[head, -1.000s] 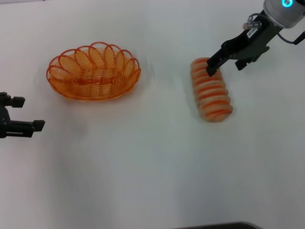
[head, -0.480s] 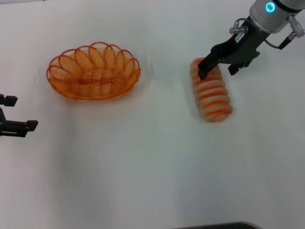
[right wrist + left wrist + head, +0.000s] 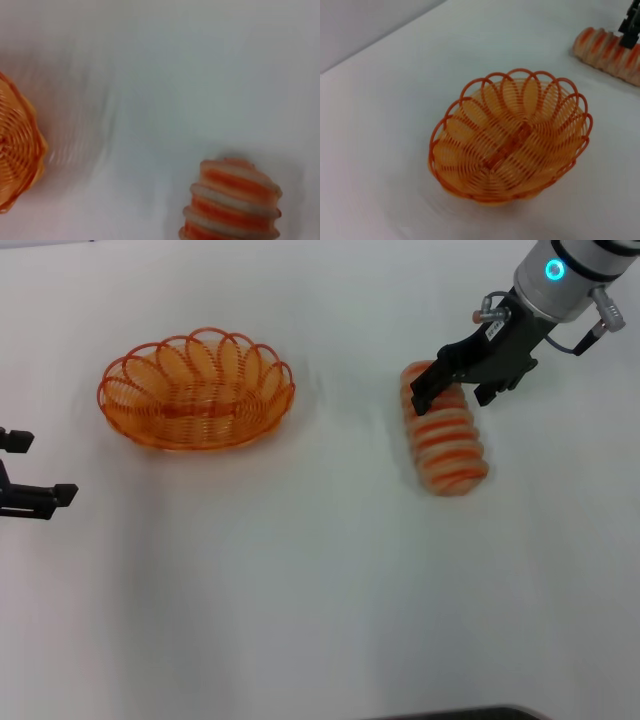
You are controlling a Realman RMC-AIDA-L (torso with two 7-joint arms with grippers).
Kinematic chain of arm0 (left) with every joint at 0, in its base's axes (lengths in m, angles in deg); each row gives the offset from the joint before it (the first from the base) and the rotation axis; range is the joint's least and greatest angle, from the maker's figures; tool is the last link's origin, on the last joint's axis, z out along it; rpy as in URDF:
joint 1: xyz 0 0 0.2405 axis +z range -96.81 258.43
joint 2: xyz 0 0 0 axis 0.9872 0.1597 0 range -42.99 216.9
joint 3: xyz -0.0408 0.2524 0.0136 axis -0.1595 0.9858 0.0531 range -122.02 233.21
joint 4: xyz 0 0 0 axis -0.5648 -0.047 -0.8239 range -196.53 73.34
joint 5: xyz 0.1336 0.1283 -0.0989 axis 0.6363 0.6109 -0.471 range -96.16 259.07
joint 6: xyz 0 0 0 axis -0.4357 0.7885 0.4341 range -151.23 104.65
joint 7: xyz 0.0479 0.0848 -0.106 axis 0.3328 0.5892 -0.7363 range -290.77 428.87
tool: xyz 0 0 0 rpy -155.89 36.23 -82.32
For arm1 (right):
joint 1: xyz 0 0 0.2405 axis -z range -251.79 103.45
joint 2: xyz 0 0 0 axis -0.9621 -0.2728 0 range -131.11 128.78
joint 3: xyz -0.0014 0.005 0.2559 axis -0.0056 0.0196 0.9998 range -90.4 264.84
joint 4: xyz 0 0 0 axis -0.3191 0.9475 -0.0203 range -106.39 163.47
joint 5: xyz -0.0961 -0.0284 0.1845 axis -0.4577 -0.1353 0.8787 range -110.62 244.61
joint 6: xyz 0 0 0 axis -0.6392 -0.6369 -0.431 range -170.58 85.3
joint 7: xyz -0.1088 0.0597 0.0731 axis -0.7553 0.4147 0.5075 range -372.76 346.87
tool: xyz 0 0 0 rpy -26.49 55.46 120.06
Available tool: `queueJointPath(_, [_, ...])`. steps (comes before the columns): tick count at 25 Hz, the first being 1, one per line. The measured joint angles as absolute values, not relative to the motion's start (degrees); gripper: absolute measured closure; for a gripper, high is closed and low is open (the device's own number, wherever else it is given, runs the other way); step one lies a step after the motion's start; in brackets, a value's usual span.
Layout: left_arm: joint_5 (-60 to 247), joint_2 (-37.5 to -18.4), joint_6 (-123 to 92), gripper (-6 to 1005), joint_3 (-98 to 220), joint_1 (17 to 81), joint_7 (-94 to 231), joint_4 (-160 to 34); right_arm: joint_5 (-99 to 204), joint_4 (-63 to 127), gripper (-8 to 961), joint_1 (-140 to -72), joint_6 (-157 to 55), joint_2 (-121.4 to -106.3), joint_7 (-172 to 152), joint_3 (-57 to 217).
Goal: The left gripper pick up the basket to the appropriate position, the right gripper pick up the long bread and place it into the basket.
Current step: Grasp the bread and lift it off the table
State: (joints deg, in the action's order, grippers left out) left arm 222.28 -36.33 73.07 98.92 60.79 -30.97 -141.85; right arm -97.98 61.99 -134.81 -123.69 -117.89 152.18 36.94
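Right hand [image 3: 451,392], released, straddles the long bread's [image 3: 445,435] far end; basket [image 3: 196,391] well apart.

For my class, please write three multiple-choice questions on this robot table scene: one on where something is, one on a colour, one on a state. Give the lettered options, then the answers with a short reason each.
1. Where does the right gripper hover?
A. Inside the basket
B. Over the far end of the long bread
C. Beside the left gripper

2. What colour is the basket?
A. Orange
B. Blue
C. Green

3. What is the state of the long bread?
A. Lying in the basket
B. Lifted off the table
C. Lying on the table, not gripped

Answers
1. B: the head view shows its open fingers spread over the loaf's far end.
2. A: its looped wire rim and weave are orange in every view.
3. C: the loaf rests flat on the white table, well apart from the empty basket.

The left gripper waits at the table's left edge, fingers open.
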Motion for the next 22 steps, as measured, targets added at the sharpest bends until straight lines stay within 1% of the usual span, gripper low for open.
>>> queueJointPath(9, [221.95,-36.74,72.38,128,98.97,60.52,-29.87,-139.3,-97.97,60.31,102,-135.08,-120.52,-118.49,152.2,36.21])
queueJointPath(22, [219.83,-36.74,72.02,128,98.45,60.11,-29.09,-137.55,-97.97,57.88,106,-135.59,-118.5,-118.84,152.2,35.92])
